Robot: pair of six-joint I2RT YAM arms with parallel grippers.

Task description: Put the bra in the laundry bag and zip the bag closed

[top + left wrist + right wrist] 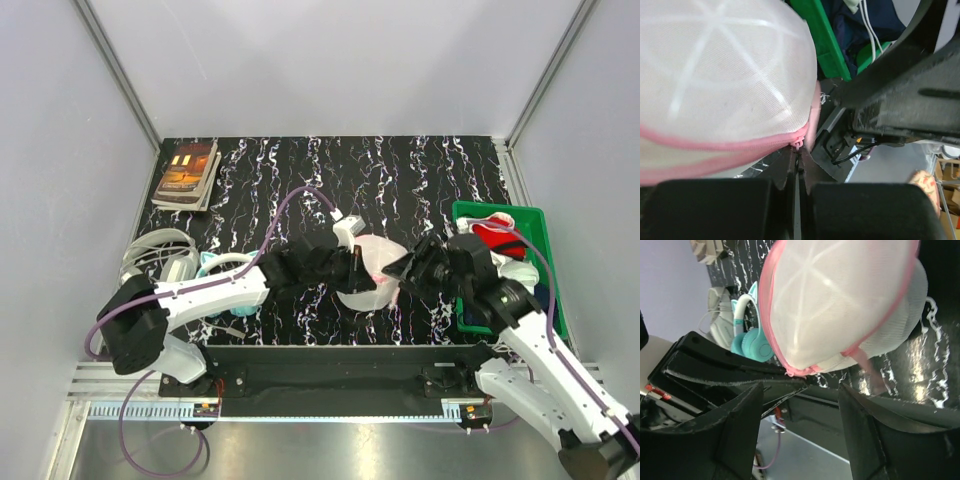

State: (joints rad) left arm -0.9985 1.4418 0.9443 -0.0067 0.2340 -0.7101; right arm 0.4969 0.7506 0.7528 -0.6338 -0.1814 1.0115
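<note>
The laundry bag (372, 262) is a round white mesh case with pink zip trim, held up over the table's front middle with its two halves together. My left gripper (358, 270) is at its left edge. In the left wrist view the bag (715, 75) fills the upper left, and my left gripper (799, 152) is shut on the small pink zip pull (798, 144). My right gripper (402, 268) is at the bag's right edge. In the right wrist view it (800, 387) is open and empty just below the bag (840, 305). The black bra is not visible.
A green bin (495, 207) with red and white clothes (495, 235) stands at the right. Teal headphones (215, 265) and a coil of white cable (160, 250) lie at the left. Books (187, 172) lie at the back left.
</note>
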